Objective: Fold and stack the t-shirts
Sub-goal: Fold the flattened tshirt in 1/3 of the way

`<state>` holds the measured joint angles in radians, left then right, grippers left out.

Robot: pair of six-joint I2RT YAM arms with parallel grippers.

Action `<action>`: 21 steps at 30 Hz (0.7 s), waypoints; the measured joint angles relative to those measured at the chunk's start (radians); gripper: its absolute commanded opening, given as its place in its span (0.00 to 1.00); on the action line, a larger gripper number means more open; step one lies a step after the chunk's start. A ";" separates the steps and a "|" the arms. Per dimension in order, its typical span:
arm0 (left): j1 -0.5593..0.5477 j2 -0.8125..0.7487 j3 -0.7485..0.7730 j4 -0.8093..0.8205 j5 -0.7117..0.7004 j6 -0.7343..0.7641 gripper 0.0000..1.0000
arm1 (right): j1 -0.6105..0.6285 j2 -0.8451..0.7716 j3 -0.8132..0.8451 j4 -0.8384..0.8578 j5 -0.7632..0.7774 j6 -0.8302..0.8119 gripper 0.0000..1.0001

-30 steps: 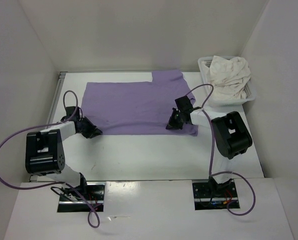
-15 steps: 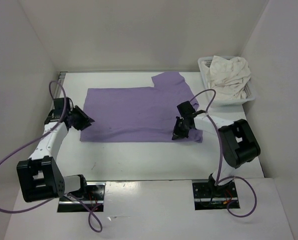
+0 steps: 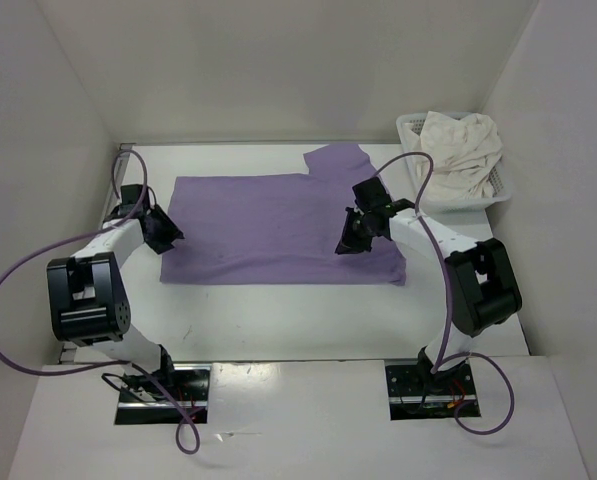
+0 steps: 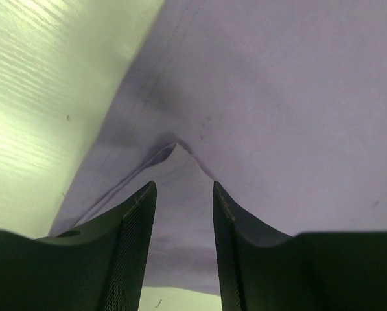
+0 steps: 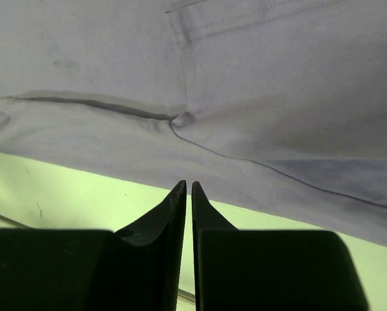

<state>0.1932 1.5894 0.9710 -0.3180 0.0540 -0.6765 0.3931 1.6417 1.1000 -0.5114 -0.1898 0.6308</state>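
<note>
The lavender t-shirt (image 3: pixel 278 225) lies folded lengthwise on the table, one sleeve (image 3: pixel 338 158) pointing to the far side. My left gripper (image 3: pixel 164 232) is open at the shirt's left edge. In the left wrist view (image 4: pixel 183 191) a small raised fold of the shirt (image 4: pixel 277 97) sits just beyond its fingertips. My right gripper (image 3: pixel 349 242) is shut and empty over the shirt's right part. In the right wrist view (image 5: pixel 185 186) its tips point at the shirt's hem (image 5: pixel 277 78). The cream t-shirt (image 3: pixel 463 145) is bunched in the basket. The green shirt is out of view.
The white mesh basket (image 3: pixel 410 128) stands at the far right corner. White walls enclose the table (image 3: pixel 278 315) on the left, back and right. Purple cables loop from both arms.
The shirt's near edge has been drawn toward the front and lies flatter. My left gripper moved from the front-left corner up to the left edge. My right gripper dipped forward, then drew back.
</note>
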 measured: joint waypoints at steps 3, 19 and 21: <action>0.000 0.021 0.000 0.022 -0.006 0.011 0.47 | 0.000 0.000 0.000 0.001 -0.018 -0.004 0.12; -0.048 0.117 0.017 0.057 -0.052 0.025 0.45 | 0.000 0.001 0.007 0.005 -0.056 -0.020 0.12; -0.048 0.117 0.017 0.059 -0.058 0.024 0.39 | 0.000 0.003 0.007 0.006 -0.058 -0.020 0.13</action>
<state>0.1452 1.7061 0.9878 -0.2588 -0.0040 -0.6529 0.3931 1.6444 1.1072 -0.5056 -0.2474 0.6109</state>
